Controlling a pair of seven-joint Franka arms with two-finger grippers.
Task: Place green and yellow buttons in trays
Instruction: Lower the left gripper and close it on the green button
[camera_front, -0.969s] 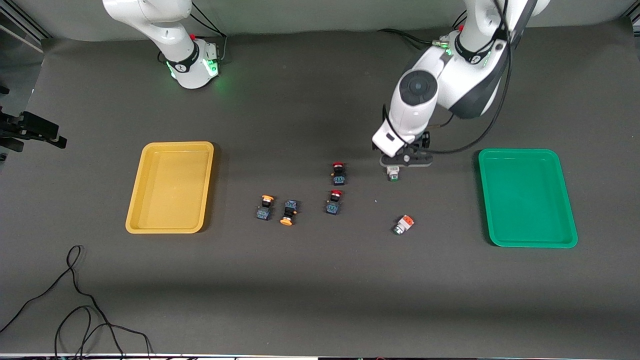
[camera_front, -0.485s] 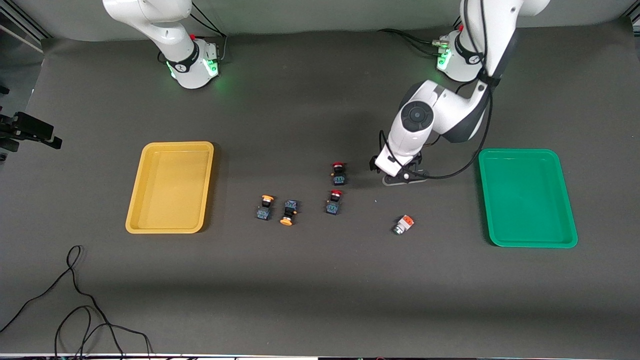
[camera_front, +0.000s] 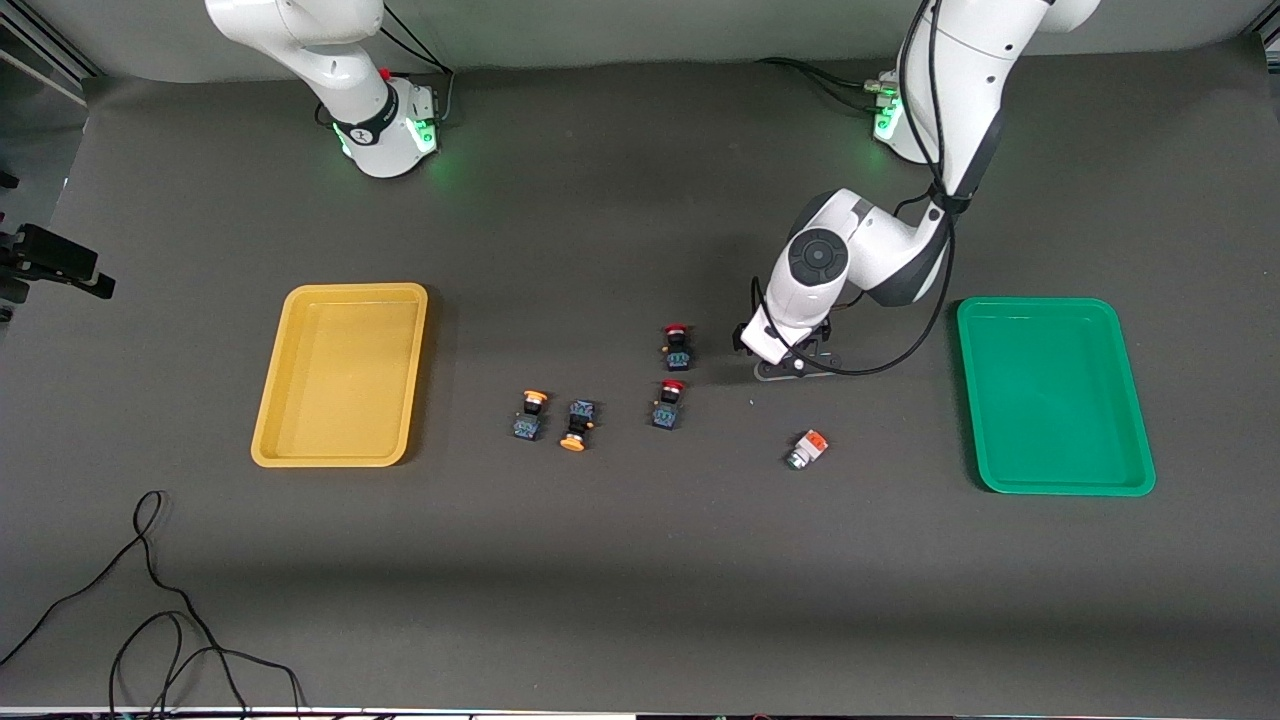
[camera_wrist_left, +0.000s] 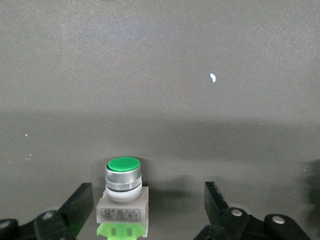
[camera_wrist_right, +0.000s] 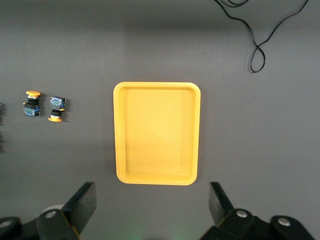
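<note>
Dark grey table (camera_front: 620, 580), matte. On it: yellow tray (camera_front: 341, 374) toward the right arm's end; green tray (camera_front: 1053, 396) toward the left arm's end; between them two yellow-capped buttons (camera_front: 551, 417), two red-capped switches (camera_front: 672, 375), green-capped button (camera_wrist_left: 122, 197), orange-block button (camera_front: 806, 449); black cable (camera_front: 150, 610) at the near edge.

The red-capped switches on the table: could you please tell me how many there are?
2. One red-capped switch lies beside the left gripper; the other red-capped switch lies just nearer the front camera. None seems hidden.
</note>
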